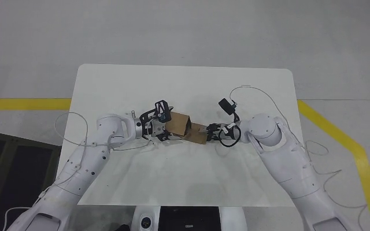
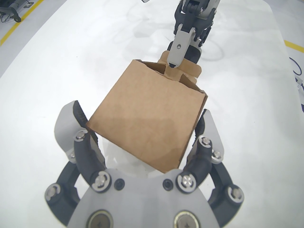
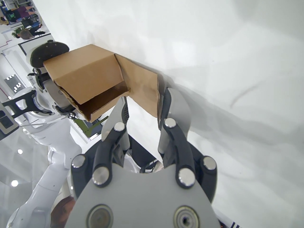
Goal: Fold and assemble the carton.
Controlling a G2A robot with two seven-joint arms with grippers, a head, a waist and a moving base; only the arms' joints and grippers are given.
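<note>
Left gripper (image 2: pixel 141 110): wide open around the carton (image 1: pixel 180 123), one pad on each side wall at the near end, and the body is held square between them. Right gripper (image 3: pixel 146 96): set at the large end flap (image 3: pixel 142 81) on the opposite end. That flap is not clamped (the wrist view shows a wide gap between the fingers).

The carton is found near the middle of the white table (image 1: pixel 185 81), stretched between the two grippers, with its long axis running from one arm to the other. It is already opened into a box section. The far end is seen open, with the small side flaps (image 2: pixel 155 68) turned partly inward and the large flap projecting outward past them. Whether the carton rests on the table or is held just above it cannot be told.

Step in hand, as judged: closing of the right-hand end, with the body braced by the left gripper. The next move calls for the large flap to be swung over the open mouth and its tab tucked in behind the side flaps. The left hold should be kept steady so that the tube is not skewed or crushed. The side flaps may need pushing further in first.

Writing: none is found. The carton faces are plain brown corrugated board, with no label, brand or print to be read.
</note>
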